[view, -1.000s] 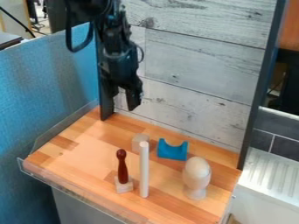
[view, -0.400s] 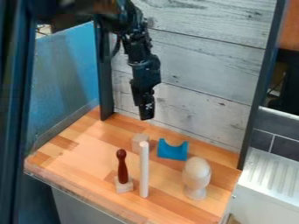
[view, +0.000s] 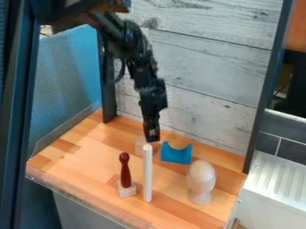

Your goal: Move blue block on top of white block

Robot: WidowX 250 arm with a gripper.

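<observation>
The black gripper (view: 152,136) hangs above the back of the wooden surface, just left of the blue block, with its tip at about the height of the white cylinder's top in the view. The blue block (view: 176,154), with a curved notch on top, stands on the wood towards the back. A pale cube (view: 140,146) sits behind the white cylinder, partly hidden by the gripper. The tall white cylinder (view: 147,173) stands upright in front of that cube. Which of the pale pieces is the white block I cannot tell.
A dark red pin on a pale base (view: 125,174) stands left of the cylinder. A pale wooden egg-shaped piece on a foot (view: 201,182) stands at the right. The wooden surface (view: 78,156) has a clear rim at its front, and a plank wall (view: 203,103) rises behind.
The gripper has come down and to the right, from beside the left post to just above the pale cube. The blocks and other pieces have stayed where they were.
</observation>
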